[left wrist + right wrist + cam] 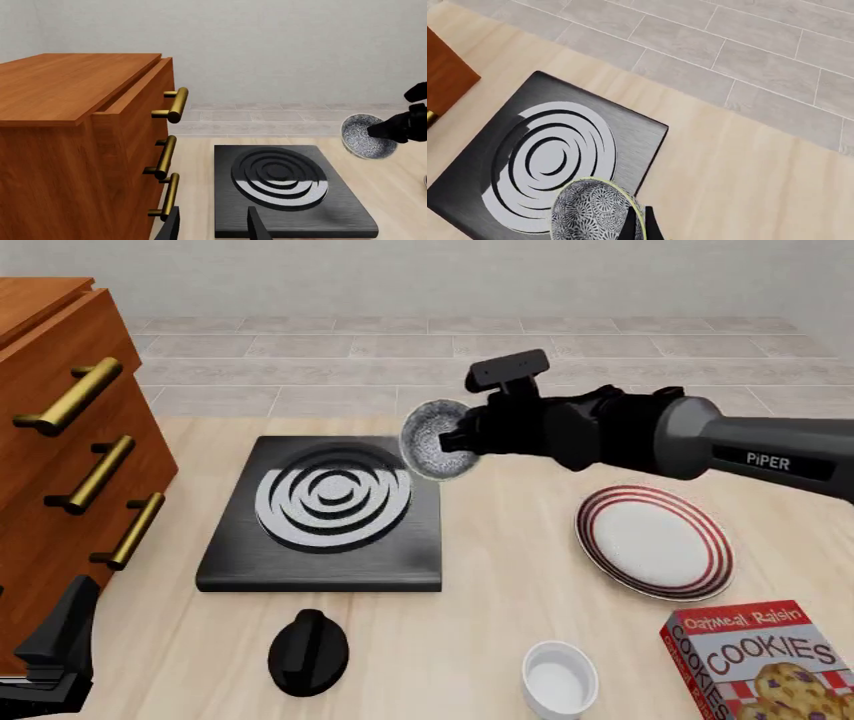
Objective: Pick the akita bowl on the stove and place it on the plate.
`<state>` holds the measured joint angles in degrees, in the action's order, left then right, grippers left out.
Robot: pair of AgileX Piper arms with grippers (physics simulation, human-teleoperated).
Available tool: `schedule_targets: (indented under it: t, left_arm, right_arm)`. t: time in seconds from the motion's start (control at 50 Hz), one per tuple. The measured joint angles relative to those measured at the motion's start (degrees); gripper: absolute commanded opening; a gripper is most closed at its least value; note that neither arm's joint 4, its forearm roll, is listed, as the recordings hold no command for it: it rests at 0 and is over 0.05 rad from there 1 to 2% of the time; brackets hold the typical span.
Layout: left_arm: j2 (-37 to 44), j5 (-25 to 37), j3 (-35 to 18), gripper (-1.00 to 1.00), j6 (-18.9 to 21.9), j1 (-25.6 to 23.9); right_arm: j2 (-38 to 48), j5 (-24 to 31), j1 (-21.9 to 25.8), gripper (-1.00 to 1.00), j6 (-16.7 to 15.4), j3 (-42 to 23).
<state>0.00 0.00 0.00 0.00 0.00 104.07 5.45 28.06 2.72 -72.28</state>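
Observation:
The akita bowl (430, 443) hangs tilted on its side above the right edge of the stove (400, 552), its speckled inside facing left. My right gripper (458, 439) is shut on the bowl's rim. The right wrist view shows the bowl (590, 212) pinched at its rim by the fingers (648, 225), over the stove (634, 135). The plate (590, 532), white with red rings, lies on the table to the right of and below the bowl. My left gripper (213, 226) is open and holds nothing, low at the near left (54, 650), facing the stove (333, 217) and the bowl (360, 137).
A wooden drawer cabinet (67, 440) with brass handles stands at the left. A black knob (308, 650) lies in front of the stove. A white ramekin (558, 678) and a cookies box (761, 660) sit at the near right.

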Motion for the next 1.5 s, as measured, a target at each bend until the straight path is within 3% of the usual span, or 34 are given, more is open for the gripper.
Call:
schedule_targets:
  t: [0.6, 1.5]
  left_arm:
    - [0.0, 0.0, 0.0, 1.00, 0.0, 0.0]
    - [0.0, 0.0, 0.0, 1.00, 0.0, 0.0]
  right_arm:
    - [-3.7, -2.4, -8.2, -1.00, -0.2, 4.4]
    - [-4.4, -10.5, -18.2, -1.00, -0.1, 14.9]
